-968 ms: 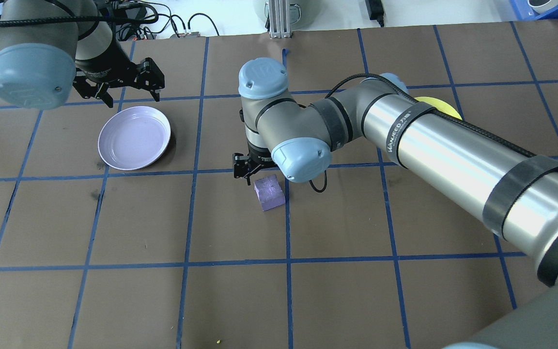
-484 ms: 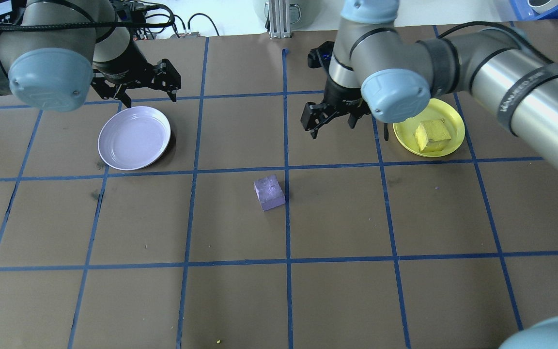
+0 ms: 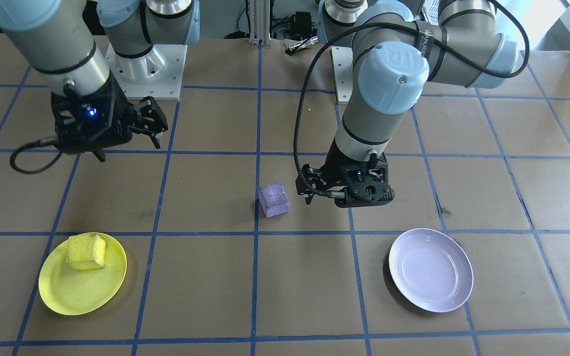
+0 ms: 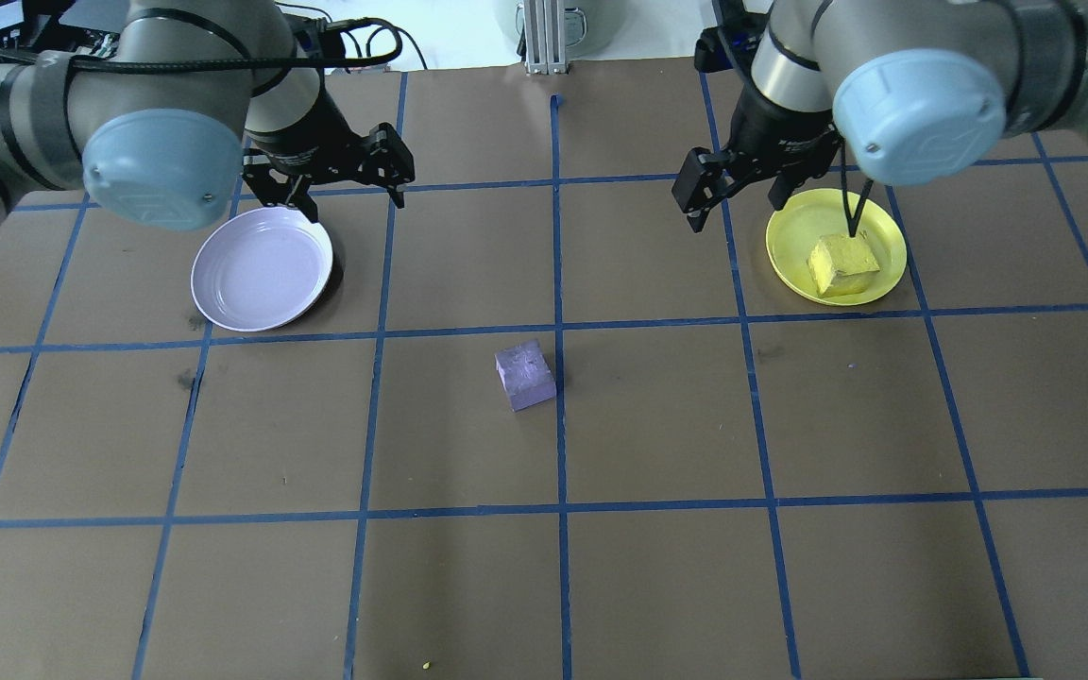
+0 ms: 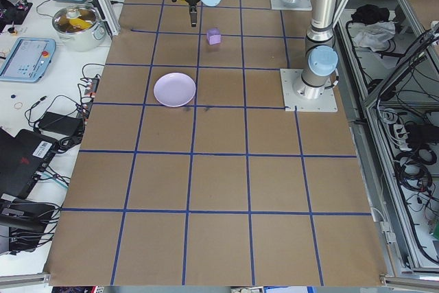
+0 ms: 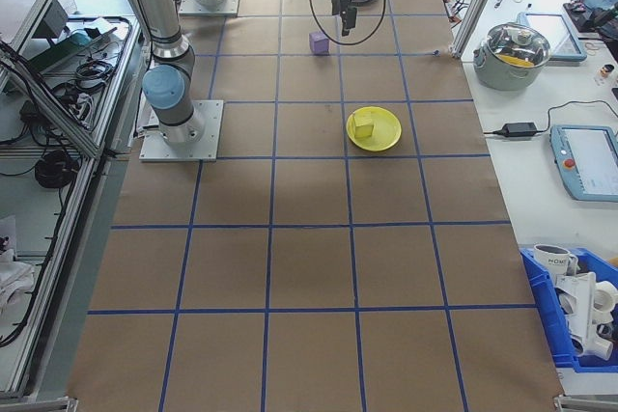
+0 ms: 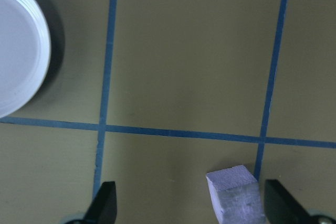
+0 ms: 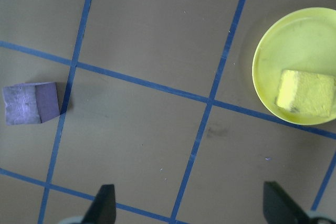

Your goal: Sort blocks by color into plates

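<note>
Brown papered table (image 4: 790, 586) with blue grid. Round bright yellow plastic plate (image 4: 887, 236) toward right edge holds rough yellow foam cube (image 4: 841, 264). Glossy pale lavender plate (image 4: 261, 269) toward left edge, bare. Left claw (image 4: 336, 179) and right claw (image 4: 733, 189) both wide, holding nothing. Light purple foam cube (image 4: 525, 375) mid-table.

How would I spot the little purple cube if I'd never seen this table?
Start at the brown table with its blue grid lines. Near its middle, beside a line crossing, the purple cube sits on bare paper. The yellow cube lies in the yellow plate; the purple one is in no plate.

Probably lab: taped-grid table (image 4: 657, 425), cables (image 5: 62, 118).
</note>
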